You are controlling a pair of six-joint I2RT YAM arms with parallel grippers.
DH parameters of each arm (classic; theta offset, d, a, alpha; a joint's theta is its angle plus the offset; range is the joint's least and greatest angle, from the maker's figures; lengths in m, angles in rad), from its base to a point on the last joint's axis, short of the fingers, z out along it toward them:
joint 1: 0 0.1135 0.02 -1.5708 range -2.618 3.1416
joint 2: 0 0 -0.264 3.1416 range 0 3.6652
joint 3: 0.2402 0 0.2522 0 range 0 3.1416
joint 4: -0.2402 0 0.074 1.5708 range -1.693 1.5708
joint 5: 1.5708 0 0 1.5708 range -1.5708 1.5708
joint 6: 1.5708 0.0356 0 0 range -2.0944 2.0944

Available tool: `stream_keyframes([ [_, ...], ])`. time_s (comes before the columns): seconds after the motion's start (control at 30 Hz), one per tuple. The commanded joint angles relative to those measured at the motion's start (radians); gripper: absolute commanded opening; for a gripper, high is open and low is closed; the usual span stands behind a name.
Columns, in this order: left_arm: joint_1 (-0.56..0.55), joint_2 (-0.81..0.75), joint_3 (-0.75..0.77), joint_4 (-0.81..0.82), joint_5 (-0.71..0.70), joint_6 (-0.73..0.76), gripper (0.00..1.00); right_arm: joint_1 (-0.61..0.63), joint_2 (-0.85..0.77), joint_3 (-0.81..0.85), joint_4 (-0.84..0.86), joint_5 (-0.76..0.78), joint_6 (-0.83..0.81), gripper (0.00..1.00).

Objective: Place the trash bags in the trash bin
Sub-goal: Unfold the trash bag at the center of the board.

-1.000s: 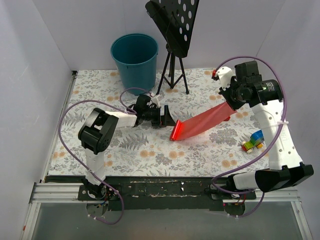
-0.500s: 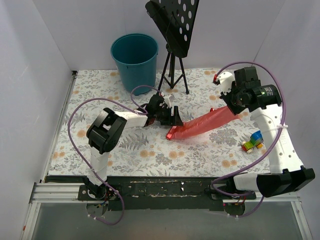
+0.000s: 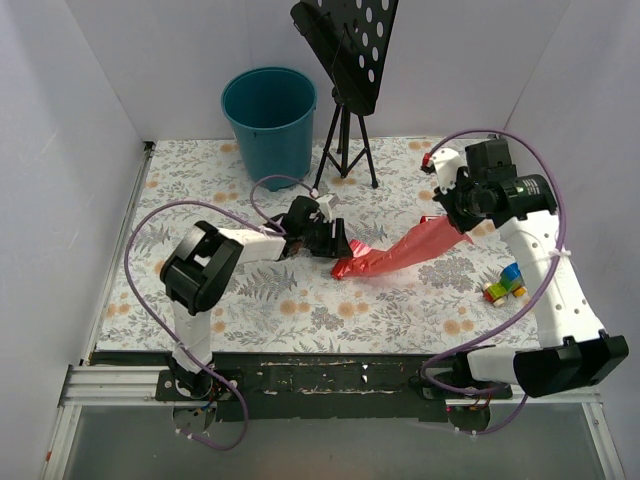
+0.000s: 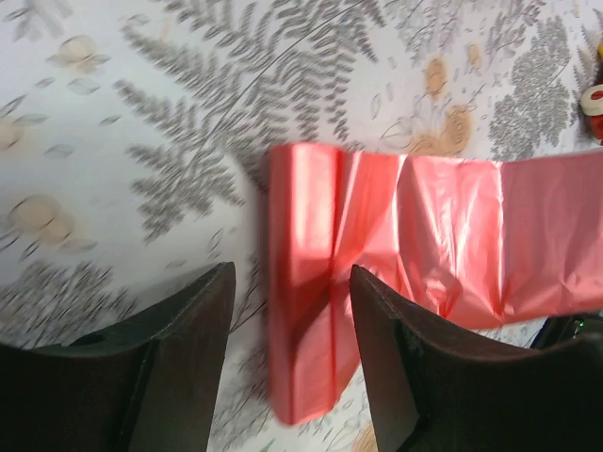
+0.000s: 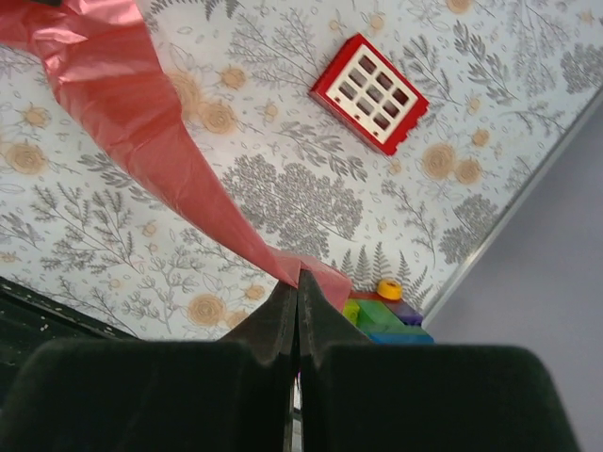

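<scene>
Though crumpled, bag [image 4: 303,282] edge between jaws

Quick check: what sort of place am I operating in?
Probably a lab test booth: plain white walls box in a floral-clothed table, with a black perforated stand on a tripod and scattered toys.

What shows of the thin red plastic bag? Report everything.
The thin translucent red plastic bag is a long, crinkled strip of film stretched across the floral table. The right gripper is shut on one gathered corner and holds that end raised, and from there the strip slopes down to the table. The other end, folded in flat pleats, lies on the table between the open fingers of the left gripper.
</scene>
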Motion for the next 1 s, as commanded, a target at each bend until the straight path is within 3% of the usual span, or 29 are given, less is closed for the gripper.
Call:
stream_keyframes([
  [0.0, 0.074, -0.051, -0.144, -0.247, -0.139, 0.075, 0.54, 0.035, 0.091, 0.035, 0.118, -0.123, 0.041, 0.01],
  [0.17, 0.149, -0.177, -0.256, -0.204, -0.115, 0.102, 0.54, 0.306, 0.228, 0.135, 0.158, -0.121, 0.035, 0.01],
  [0.23, 0.172, -0.223, -0.299, -0.146, -0.014, 0.116, 0.63, 0.394, 0.281, 0.225, 0.157, -0.136, 0.033, 0.01],
  [0.3, 0.175, -0.270, -0.332, -0.094, 0.051, 0.134, 0.74, 0.445, 0.335, 0.323, 0.146, -0.150, 0.048, 0.01],
  [0.43, 0.175, -0.263, -0.322, -0.077, 0.068, 0.154, 0.78, 0.454, 0.348, 0.427, 0.083, -0.066, 0.058, 0.01],
  [0.53, 0.175, -0.202, -0.259, -0.089, 0.059, 0.167, 0.78, 0.409, 0.231, 0.268, 0.091, 0.051, 0.038, 0.01],
  [0.63, 0.175, -0.134, -0.192, -0.087, 0.070, 0.151, 0.77, 0.257, 0.101, 0.113, 0.077, 0.079, 0.027, 0.01],
  [0.73, 0.175, -0.076, -0.129, -0.086, 0.129, 0.138, 0.77, 0.081, 0.010, 0.071, 0.068, 0.100, 0.019, 0.01],
  [0.97, 0.167, 0.041, -0.041, -0.064, 0.211, 0.066, 0.78, -0.050, -0.085, 0.066, 0.077, 0.157, 0.016, 0.01],
])
